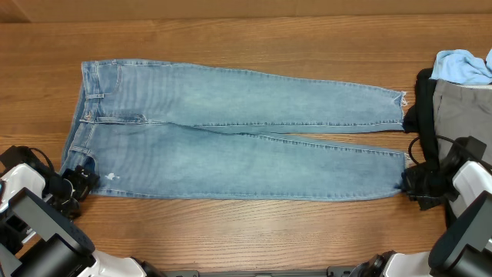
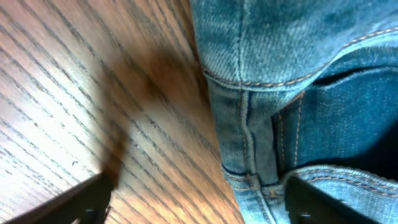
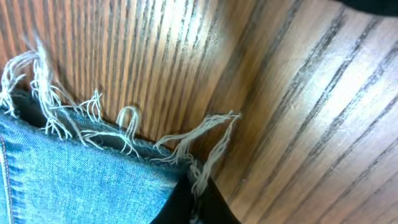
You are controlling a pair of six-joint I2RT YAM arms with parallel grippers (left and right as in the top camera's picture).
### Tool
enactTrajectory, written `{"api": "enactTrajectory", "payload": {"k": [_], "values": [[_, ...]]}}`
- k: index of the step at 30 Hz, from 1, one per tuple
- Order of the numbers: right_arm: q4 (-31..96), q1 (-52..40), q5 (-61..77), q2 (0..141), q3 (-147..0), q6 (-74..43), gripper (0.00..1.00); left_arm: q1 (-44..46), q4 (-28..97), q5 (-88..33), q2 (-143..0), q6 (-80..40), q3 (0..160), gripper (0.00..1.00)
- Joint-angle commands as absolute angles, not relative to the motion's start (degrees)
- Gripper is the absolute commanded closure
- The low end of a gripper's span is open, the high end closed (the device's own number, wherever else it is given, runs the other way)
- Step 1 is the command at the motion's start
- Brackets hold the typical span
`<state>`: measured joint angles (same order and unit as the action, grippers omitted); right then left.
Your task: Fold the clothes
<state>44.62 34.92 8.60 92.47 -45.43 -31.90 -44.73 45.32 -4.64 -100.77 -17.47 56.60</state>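
As I look from overhead, the jeans (image 1: pixel 238 154) lie flat across the table (image 1: pixel 231 46), with the waist to the left and both hems to the right. The left gripper (image 1: pixel 77 185) is at the near waist corner, and the right gripper (image 1: pixel 411 183) is at the near leg's hem. A pile of sky-blue, grey and black clothes (image 1: pixel 461 100) lies at the right edge.

In the left wrist view, the fingers (image 2: pixel 81 202) stand wide apart and hold nothing. One is over bare wood and the other over the front pocket's edge.

In the right wrist view, the fingers (image 3: pixel 193 205) meet as one dark wedge, closed on the frayed hem (image 3: pixel 124 146) corner.
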Motion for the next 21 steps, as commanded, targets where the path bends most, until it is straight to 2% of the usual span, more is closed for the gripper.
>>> {"api": "enactTrajectory", "payload": {"k": [1,7,13,18,21], "values": [[45.45,34.79,3.6,95.37,-44.4,-31.73,0.96,-45.04,45.04,-4.03,-102.0,-16.71,57.23,0.16],[45.1,34.72,3.25,95.26,-45.06,-31.75,0.96,-45.04,49.5,-4.03,-101.97,-16.71,63.29,0.06],[44.62,34.74,3.22,95.26,-45.01,-31.75,0.96,-45.08,49.84,-0.86,-101.95,-16.75,64.95,0.04],[44.6,34.74,3.03,95.26,-45.01,-31.75,0.96,-45.08,47.88,0.43,-101.97,-16.75,64.93,0.16],[44.42,34.74,3.03,95.26,-45.01,-31.75,0.96,-45.08,46.52,0.4,-102.0,-16.8,64.93,0.19]]}}
